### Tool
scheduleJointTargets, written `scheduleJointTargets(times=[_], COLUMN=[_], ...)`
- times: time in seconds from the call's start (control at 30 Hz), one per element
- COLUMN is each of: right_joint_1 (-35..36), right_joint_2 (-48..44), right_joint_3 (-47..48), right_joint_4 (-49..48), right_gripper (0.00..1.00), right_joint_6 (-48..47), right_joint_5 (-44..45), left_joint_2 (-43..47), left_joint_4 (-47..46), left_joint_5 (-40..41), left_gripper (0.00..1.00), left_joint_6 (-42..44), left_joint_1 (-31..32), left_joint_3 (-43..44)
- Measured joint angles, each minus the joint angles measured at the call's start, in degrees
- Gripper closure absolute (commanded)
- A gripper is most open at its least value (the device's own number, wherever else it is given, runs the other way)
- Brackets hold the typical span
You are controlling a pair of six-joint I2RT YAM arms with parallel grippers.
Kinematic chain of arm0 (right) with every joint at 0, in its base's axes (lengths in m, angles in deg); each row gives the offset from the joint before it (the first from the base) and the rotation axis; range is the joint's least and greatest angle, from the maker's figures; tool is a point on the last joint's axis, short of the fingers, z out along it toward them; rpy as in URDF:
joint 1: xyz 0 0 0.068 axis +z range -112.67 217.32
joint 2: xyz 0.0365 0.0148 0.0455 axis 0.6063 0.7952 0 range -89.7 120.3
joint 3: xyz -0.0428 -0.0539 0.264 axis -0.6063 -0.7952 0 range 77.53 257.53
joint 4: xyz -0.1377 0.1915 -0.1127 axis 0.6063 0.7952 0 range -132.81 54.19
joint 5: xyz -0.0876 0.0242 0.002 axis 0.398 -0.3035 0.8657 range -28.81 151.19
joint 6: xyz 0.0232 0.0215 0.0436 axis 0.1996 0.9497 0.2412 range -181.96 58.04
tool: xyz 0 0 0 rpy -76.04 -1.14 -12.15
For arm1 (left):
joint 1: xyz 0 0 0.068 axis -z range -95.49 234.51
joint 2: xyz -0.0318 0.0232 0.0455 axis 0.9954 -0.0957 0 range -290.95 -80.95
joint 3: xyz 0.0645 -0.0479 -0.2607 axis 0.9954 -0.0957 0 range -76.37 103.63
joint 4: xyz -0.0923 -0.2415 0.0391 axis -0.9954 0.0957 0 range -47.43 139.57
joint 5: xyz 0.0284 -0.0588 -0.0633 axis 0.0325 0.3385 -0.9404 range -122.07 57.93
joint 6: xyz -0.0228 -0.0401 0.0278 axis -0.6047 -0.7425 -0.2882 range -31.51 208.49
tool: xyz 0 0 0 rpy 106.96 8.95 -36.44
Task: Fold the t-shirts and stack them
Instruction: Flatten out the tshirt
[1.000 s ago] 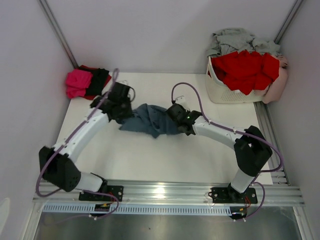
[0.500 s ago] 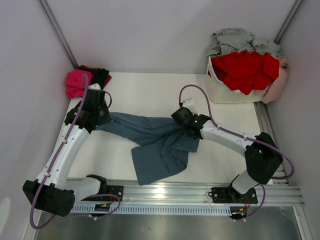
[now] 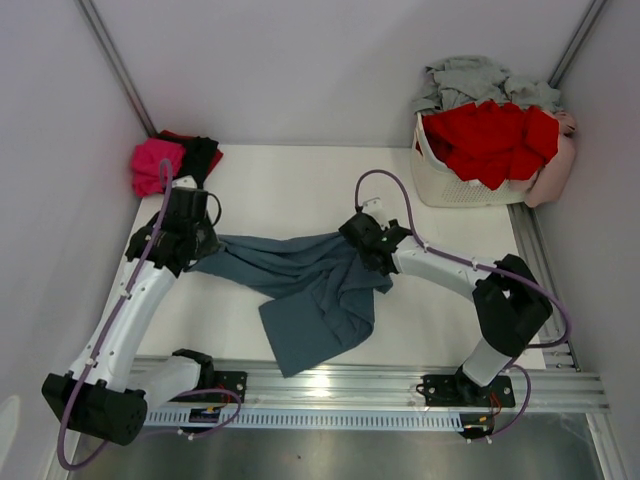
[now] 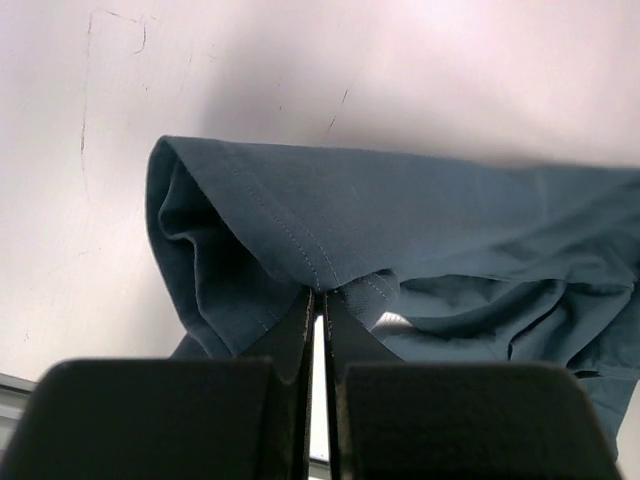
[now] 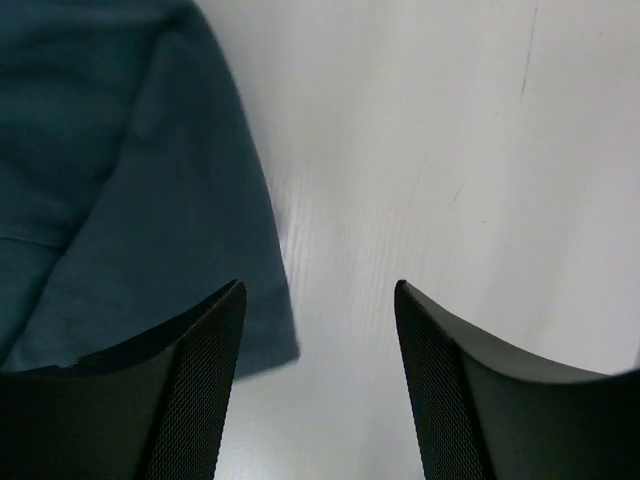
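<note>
Two arms reach over the white table (image 3: 300,185) in the top view, with the slate blue-grey t-shirt (image 3: 305,290) stretched between them. A second ago this shirt was a tight bundle between both grippers at mid-table; now it is drawn out into a long band from the left side, and its wider lower part lies flat toward the near edge. The left gripper (image 3: 203,253) sits at the shirt's left end, well to the left of where it was a second ago. The right gripper (image 3: 368,250) is above the shirt's right edge. A magenta-pink shirt (image 3: 155,166) and a black shirt (image 3: 201,154) lie together in the far left corner. Red shirts (image 3: 490,135) and a pale grey shirt (image 3: 478,78) are heaped in the white basket (image 3: 448,186) at far right, just as before.

From the left wrist, the left gripper (image 4: 320,300) has its jaws pressed together on a stitched hem of the blue-grey t-shirt (image 4: 420,215), which hangs in folds above the table (image 4: 300,70).

From the right wrist, the right gripper (image 5: 320,335) has its fingers (image 5: 200,385) spread apart with a corner of the blue-grey t-shirt and bare table (image 5: 430,150) between them. The blue-grey t-shirt (image 5: 120,170) lies flat just beside the left finger, so the grip it had a second ago is released.
</note>
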Motion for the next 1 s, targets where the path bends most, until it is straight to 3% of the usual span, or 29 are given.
scheduleJointTargets(times=[0.23, 0.4, 0.73, 1.0], right_joint_1=[-0.11, -0.15, -0.26, -0.24], right_joint_2=[-5.49, -10.8, -11.02, -10.93], right_joint_3=[-2.78, -7.58, -19.56, -19.52], right_joint_4=[-2.14, -4.04, -12.31, -17.51], right_gripper=[0.35, 0.43, 0.45, 0.45], right_joint_6=[0.55, 2.69, 8.74, 9.25], right_joint_5=[-7.28, -13.92, -30.32, -40.74], left_joint_2=[0.66, 1.38, 1.64, 1.64], left_joint_4=[0.09, -0.33, -0.83, -1.84], left_joint_5=[1.14, 1.31, 1.31, 1.05], left_gripper=[1.0, 1.0, 0.99, 0.99], left_joint_6=[-0.04, -0.17, -0.57, -0.66], left_joint_1=[-0.02, -0.02, -0.02, -0.02], left_joint_3=[-0.44, -1.6, -2.34, -2.45])
